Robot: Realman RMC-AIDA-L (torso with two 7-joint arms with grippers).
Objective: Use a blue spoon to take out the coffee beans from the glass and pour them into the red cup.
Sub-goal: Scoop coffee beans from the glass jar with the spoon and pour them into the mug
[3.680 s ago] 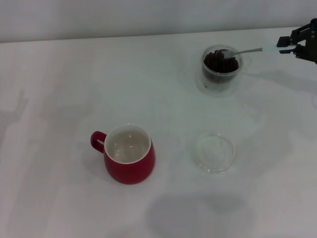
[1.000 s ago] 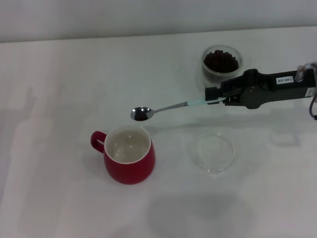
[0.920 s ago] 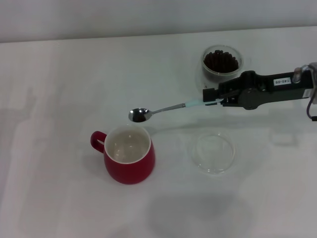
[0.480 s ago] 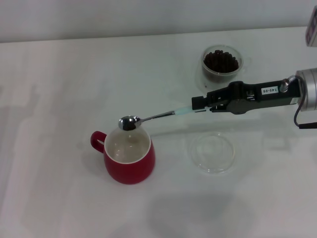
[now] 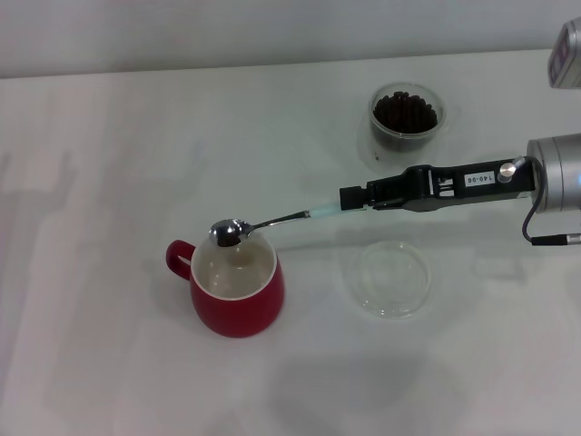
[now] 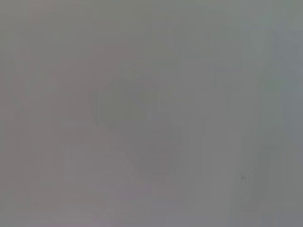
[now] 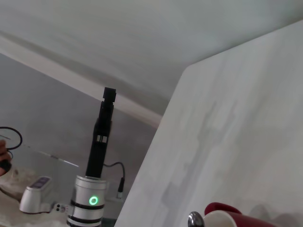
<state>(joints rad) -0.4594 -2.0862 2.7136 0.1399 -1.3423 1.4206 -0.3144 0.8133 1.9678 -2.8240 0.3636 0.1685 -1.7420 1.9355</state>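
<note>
The right arm reaches in from the right edge of the head view, its silver cylindrical wrist at the edge and the long black gripper body stretched almost level toward the robot's left, tilted slightly downward at the tip. The right gripper is clamped on the pale handle end of the blue spoon, its jaws closed tight around it. A white label sits on the top of the gripper body, and a dark cable loops beneath the wrist. The left gripper shows only in the right wrist view, far off beyond the table's edge, pointing roughly level on its black arm, whose base shows a green ring light.
</note>
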